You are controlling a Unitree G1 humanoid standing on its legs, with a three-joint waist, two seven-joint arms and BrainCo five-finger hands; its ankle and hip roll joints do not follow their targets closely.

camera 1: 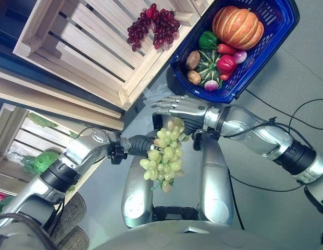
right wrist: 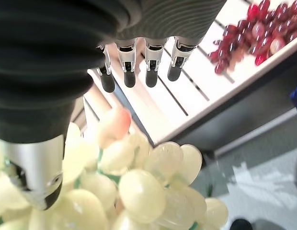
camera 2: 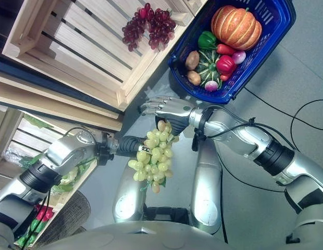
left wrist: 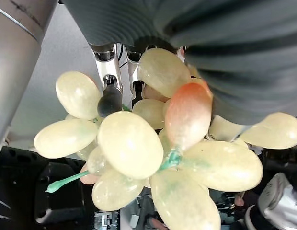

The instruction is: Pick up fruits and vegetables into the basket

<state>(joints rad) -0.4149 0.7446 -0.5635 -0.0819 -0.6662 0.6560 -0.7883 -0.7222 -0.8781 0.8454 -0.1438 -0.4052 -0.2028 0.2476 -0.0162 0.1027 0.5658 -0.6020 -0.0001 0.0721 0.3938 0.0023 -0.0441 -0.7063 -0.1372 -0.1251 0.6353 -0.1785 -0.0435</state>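
Between the two hands hangs the green grape bunch [camera 1: 163,159], the left hand [camera 1: 147,142] curled on it from beside. Right hand [camera 1: 178,108], fingers straight, rests just above. Loosely held, the bunch may drop short of the blue basket [camera 1: 278,32].

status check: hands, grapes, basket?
Left hand curled on green grapes, bunch hanging mid-air. Right hand open, fingers straight, over the bunch. Blue basket ahead-right, already holding a pumpkin and peppers; path looks clear. Red grapes in the crate.
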